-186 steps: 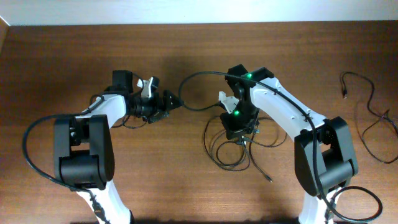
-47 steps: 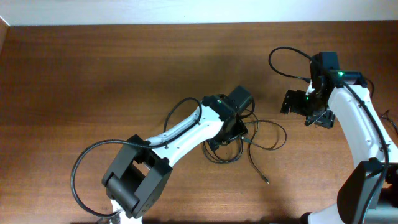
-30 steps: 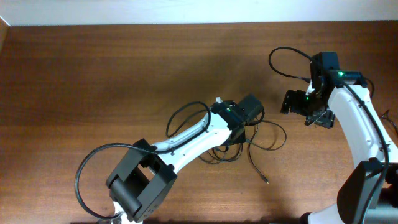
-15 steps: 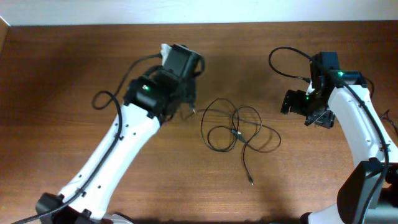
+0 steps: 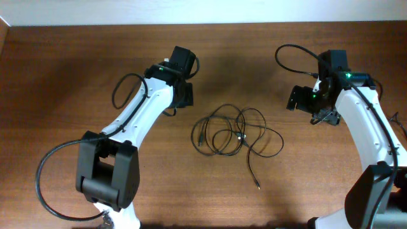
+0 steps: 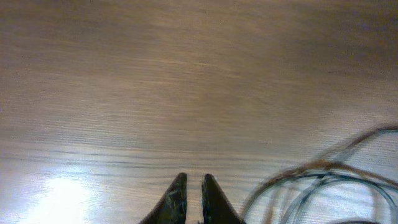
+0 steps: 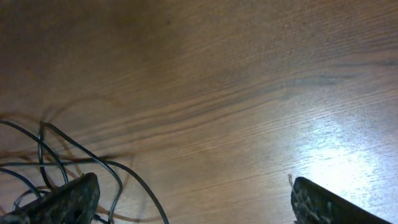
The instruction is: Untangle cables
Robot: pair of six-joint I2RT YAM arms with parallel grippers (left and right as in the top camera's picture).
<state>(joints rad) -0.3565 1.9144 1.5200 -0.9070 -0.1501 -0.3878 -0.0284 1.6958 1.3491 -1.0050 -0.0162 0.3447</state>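
The cables (image 5: 234, 132) lie as a loose knot of thin black loops in the middle of the table, with one plug end trailing toward the front (image 5: 257, 186). My left gripper (image 5: 186, 97) hangs left of and behind the bundle, apart from it. In the left wrist view its fingertips (image 6: 178, 198) stand a narrow crack apart with only wood between them, and blurred cable loops (image 6: 323, 183) show at the lower right. My right gripper (image 5: 297, 100) hovers to the right of the bundle, open wide (image 7: 199, 205) and empty, with cable loops (image 7: 59, 155) beside its left finger.
The right arm's own thick black cable (image 5: 294, 56) arcs behind its wrist. Another thin black strand (image 5: 400, 126) shows at the right table edge. The table's back edge meets a white wall (image 5: 203, 9).
The left gripper has parted its jaws slightly and let go of the strand it was pulling left; that strand now lies on the table with the bundle. The right arm has moved out to the right and opened its gripper wide.
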